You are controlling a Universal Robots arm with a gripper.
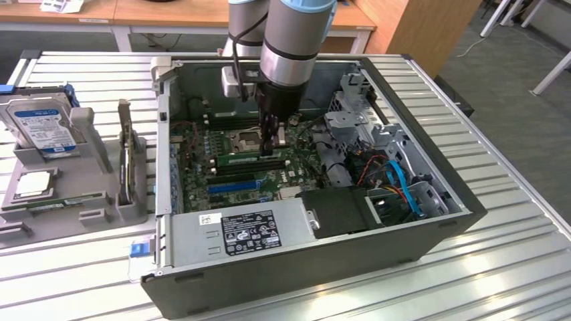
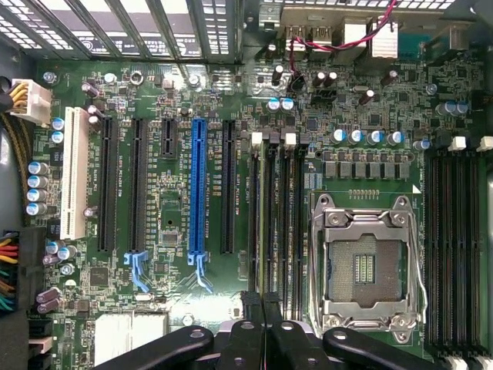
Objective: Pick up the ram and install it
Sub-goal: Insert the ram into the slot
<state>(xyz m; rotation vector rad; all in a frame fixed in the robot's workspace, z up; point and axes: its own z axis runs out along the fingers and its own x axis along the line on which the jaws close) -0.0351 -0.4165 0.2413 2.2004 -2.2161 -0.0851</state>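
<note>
The ram (image 1: 245, 159) is a thin green stick standing on edge in one of the long black memory slots of the motherboard, inside the open computer case (image 1: 446, 200). My gripper (image 1: 273, 146) reaches down into the case and sits at the ram's end toward the exterior view's right. In the wrist view its black fingertips (image 2: 262, 302) are pressed together with no gap, right over the row of black memory slots (image 2: 274, 216). Whether the tips touch the ram's top edge I cannot tell.
The CPU socket (image 2: 363, 266) lies beside the slots, and a blue expansion slot (image 2: 198, 189) lies further off. The power supply (image 1: 241, 231), drive cage (image 1: 357, 127) and blue cables (image 1: 403, 187) crowd the case. A grey fixture at the exterior view's left holds a hard drive (image 1: 40, 124) and an upright card (image 1: 127, 157).
</note>
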